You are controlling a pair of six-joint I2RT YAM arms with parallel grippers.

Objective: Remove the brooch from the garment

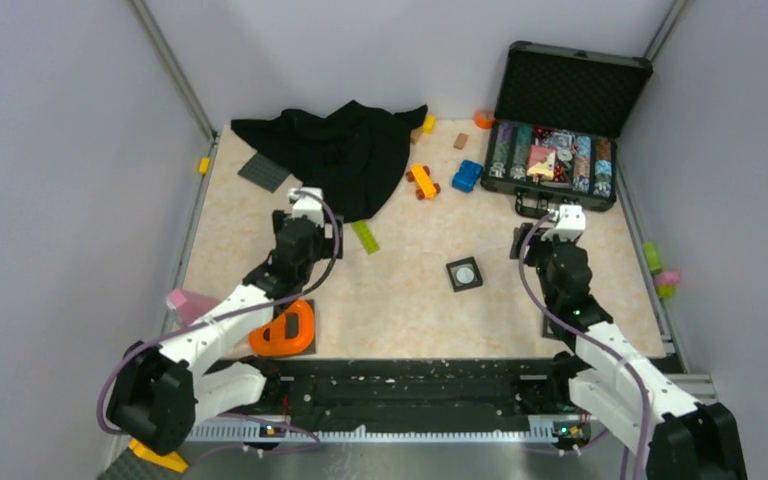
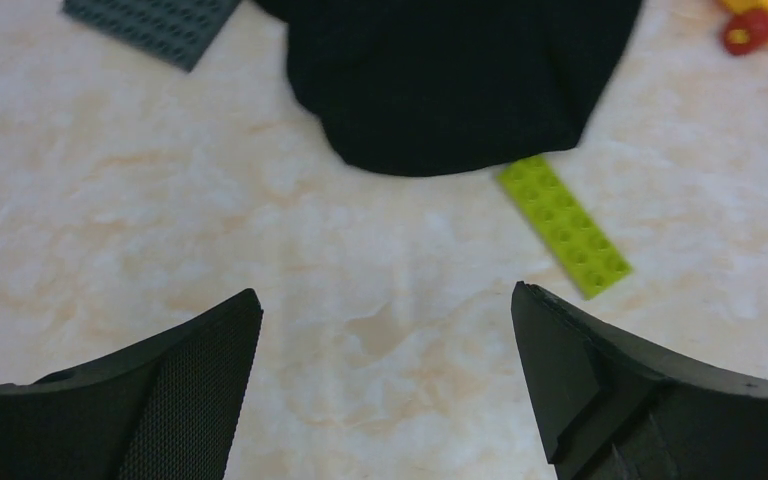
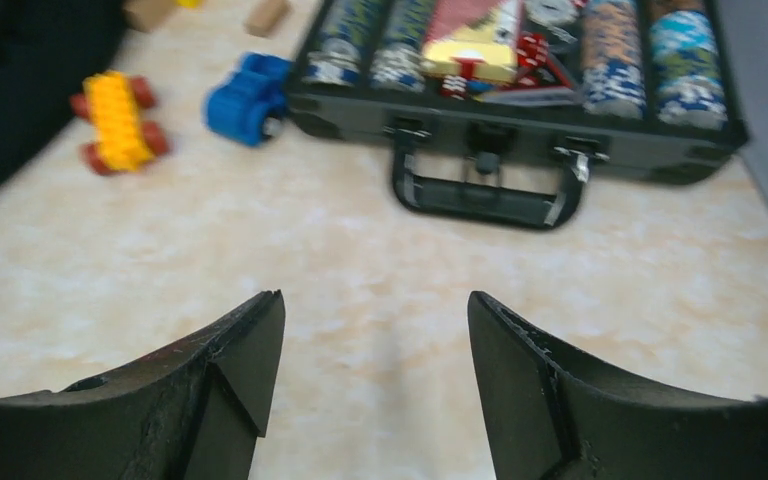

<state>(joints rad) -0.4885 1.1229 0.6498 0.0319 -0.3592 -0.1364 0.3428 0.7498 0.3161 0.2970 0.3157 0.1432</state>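
Observation:
The black garment lies crumpled at the back left of the table, and its near edge shows in the left wrist view. A small round silvery-white disc, the brooch, lies in a black square frame on the table, apart from the garment. My left gripper is open and empty over bare table, just short of the garment's near edge. My right gripper is open and empty, right of the brooch, facing the case.
An open black case of poker chips stands at the back right. A yellow toy car, a blue toy car, a lime brick, a grey plate and an orange piece lie around.

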